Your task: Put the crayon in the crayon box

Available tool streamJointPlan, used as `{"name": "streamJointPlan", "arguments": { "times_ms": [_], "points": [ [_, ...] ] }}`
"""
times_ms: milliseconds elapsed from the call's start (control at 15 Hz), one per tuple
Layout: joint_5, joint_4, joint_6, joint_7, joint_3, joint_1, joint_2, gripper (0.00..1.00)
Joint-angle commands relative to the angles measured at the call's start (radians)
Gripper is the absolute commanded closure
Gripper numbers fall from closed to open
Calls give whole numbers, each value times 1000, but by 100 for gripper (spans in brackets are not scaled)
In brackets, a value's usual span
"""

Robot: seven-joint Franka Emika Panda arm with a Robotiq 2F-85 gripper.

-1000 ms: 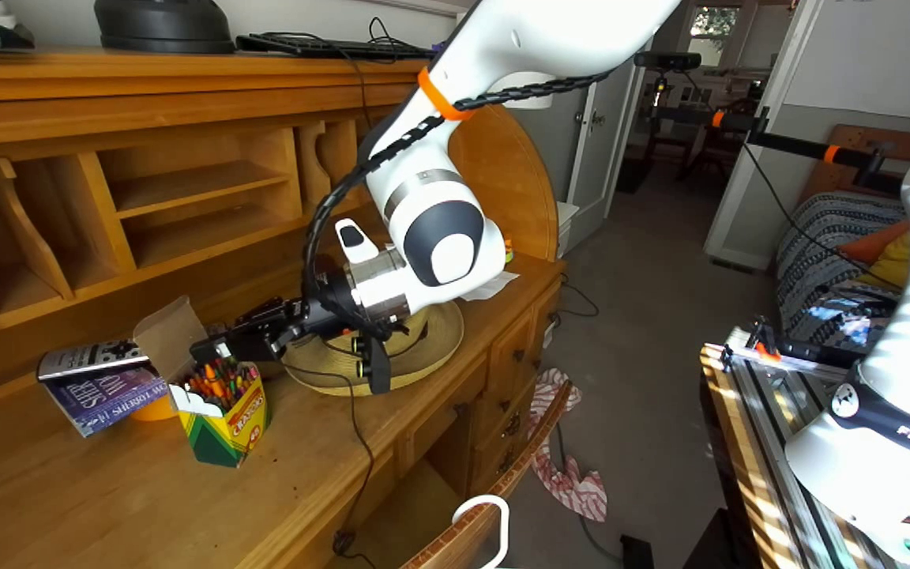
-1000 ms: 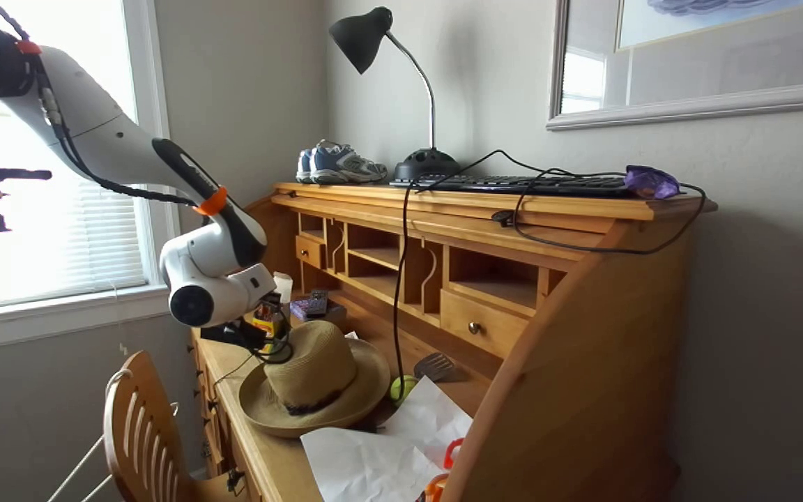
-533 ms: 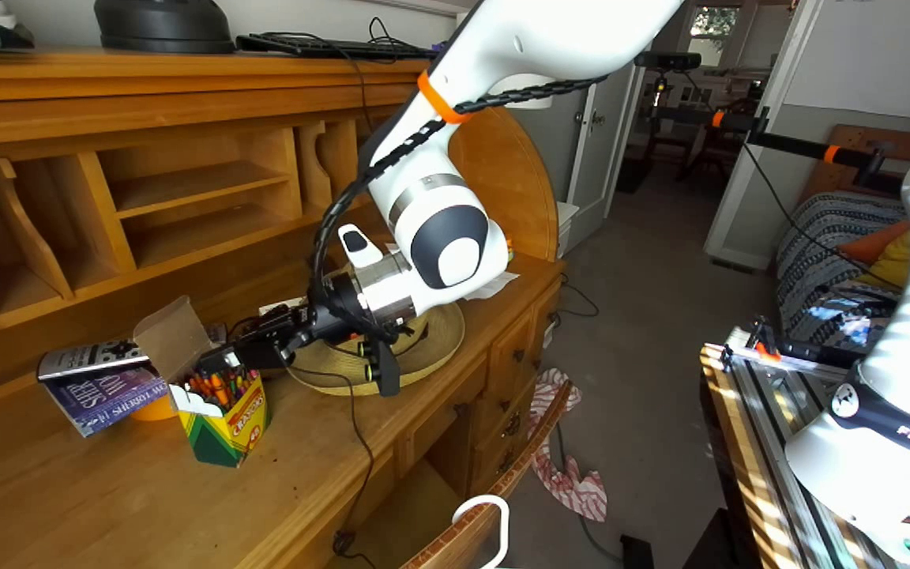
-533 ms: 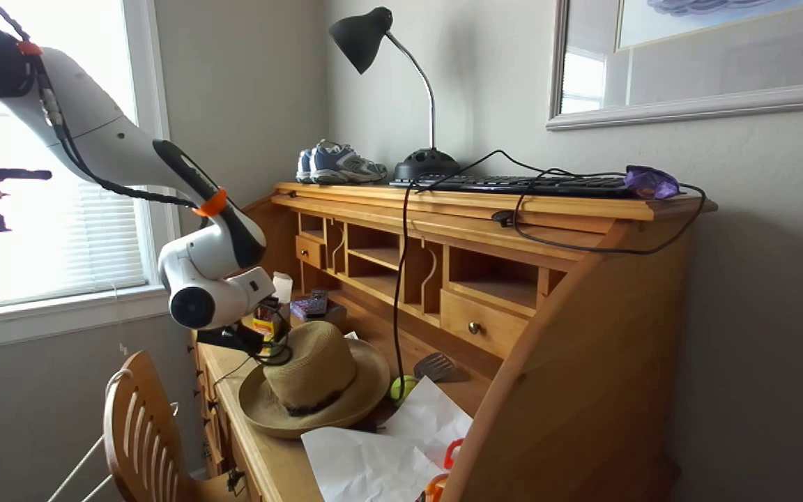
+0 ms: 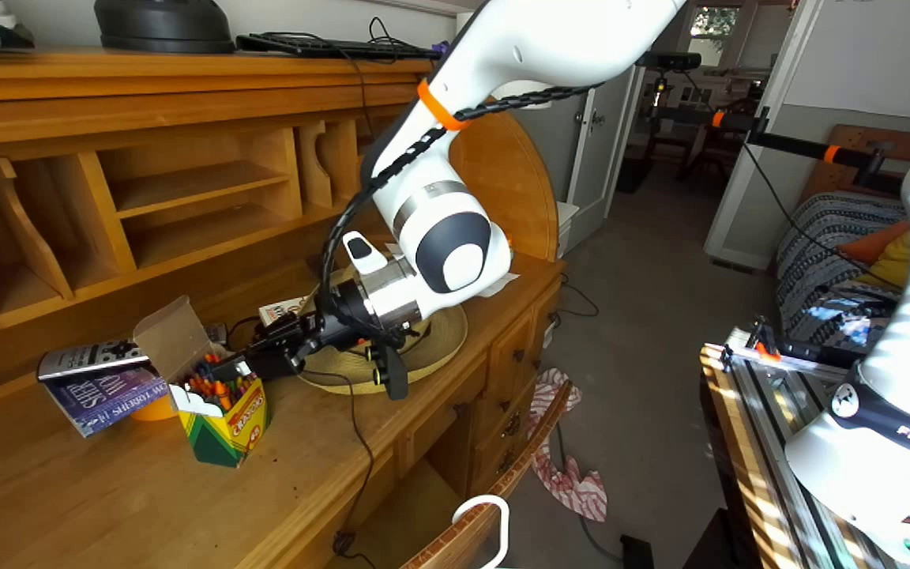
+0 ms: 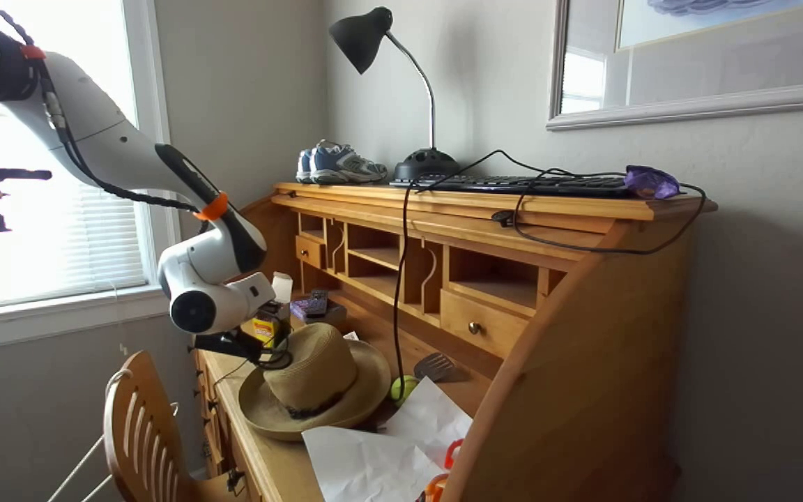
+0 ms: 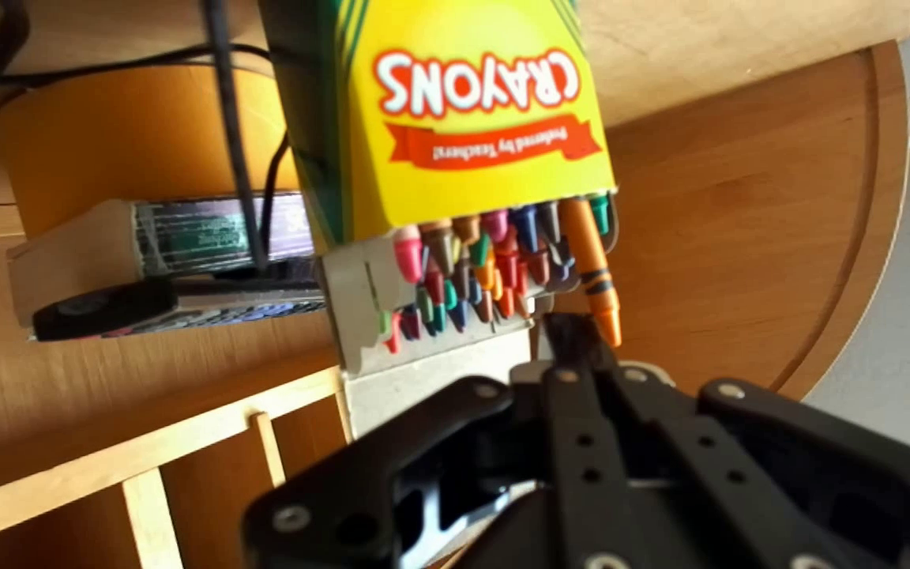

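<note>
The orange crayon [image 7: 588, 253] stood high in the crayon box [image 7: 475, 118], the empty hand [image 7: 579, 340] pressed together near the crayon's tip. Insertion seemed nearly done, probably wanting a downward push next.

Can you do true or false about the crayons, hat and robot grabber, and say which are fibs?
The crayon box is open, with crayons inside. True.
The crayon box is blue. False: it's green and yellow.
The gripper is shut. True.
The straw hat is on the desk. True.
The straw hat is smaller than the crayon box. False: it's bigger.
All crayons stick out equally. False: an orange crayon pokes out past its neighbours.
</note>
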Motion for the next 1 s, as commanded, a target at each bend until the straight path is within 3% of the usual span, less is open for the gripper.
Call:
{"name": "streamJointPlan", "arguments": {
  "times_ms": [0, 467, 933],
  "points": [
    [-2, -17, -32, 4, -4, -9, -5, 100],
    [-67, -82, -126, 12, 2, -15, -56, 100],
    [-65, -91, -122, 2, -3, -19, -52, 100]
  ]
}}
